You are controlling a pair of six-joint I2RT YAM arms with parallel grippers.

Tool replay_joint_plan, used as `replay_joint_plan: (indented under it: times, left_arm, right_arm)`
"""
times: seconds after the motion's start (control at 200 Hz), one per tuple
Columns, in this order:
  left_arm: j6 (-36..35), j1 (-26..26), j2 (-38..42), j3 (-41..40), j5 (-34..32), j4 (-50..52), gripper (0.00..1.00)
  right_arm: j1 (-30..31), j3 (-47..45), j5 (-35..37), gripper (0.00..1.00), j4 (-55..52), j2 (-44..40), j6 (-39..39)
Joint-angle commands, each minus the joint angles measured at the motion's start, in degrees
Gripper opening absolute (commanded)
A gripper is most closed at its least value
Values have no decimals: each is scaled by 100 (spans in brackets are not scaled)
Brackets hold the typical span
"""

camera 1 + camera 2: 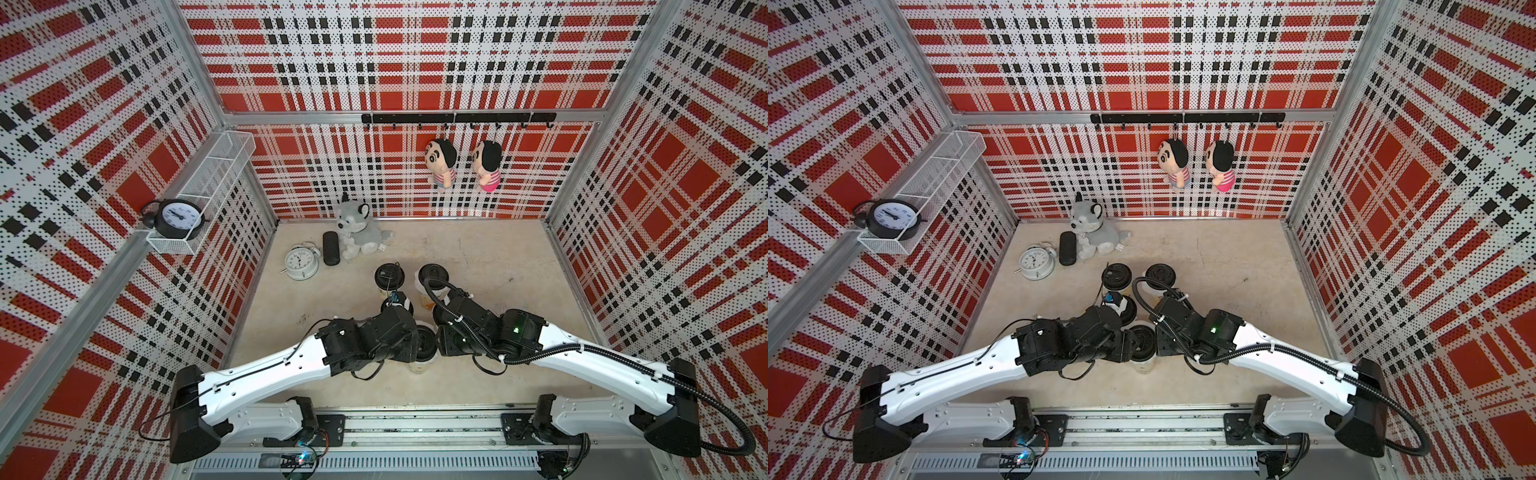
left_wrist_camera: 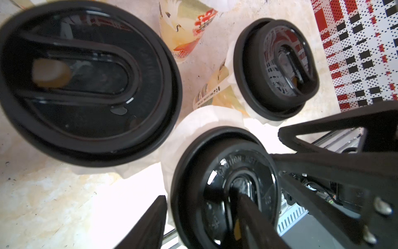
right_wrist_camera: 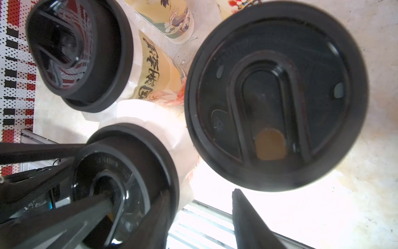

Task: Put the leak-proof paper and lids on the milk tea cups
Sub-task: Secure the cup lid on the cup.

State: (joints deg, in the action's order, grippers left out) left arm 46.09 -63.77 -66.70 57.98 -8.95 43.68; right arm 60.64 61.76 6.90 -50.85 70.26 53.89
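Both arms (image 1: 270,370) meet over the nearest of the milk tea cups (image 1: 417,365) on the worktop (image 1: 498,257) — a black lid (image 1: 426,343) sits on it, and the leak-proof paper (image 2: 189,120) shows as a crinkled white fringe trapped between lid and cup mouth, where it can seal the rim against spills. The left jaws stand apart, one finger (image 2: 254,215) lying across the lid top and the other just outside its rim, a stance that looks meant to steady or press the lid rather than grip it. The right jaws are apart too, clamped on nothing visible, one finger (image 3: 157,211) over the lid's edge. Neighbouring cups wear the same fringe under their lids — the job appears nearly done.
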Motion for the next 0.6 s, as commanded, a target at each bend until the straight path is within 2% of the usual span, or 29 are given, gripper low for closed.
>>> replay_joint_plan:
  times: [0.0, 0.21, 0.396, 0.596]
  left_arm:
    - [-56, 14, -54, -296, 102, 543, 56]
    - [-8, 19, 101, -411, 100, 536, 56]
    - [15, 20, 171, -428, 90, 534, 56]
    - [15, 26, 139, -419, 69, 510, 56]
  right_arm:
    - [117, -343, -163, 49, -617, 278, 24]
    - [122, -28, -35, 50, -663, 150, 8]
    - [123, 597, 247, 51, -733, -62, -139]
    - [127, 968, 184, 51, -606, 26, -299]
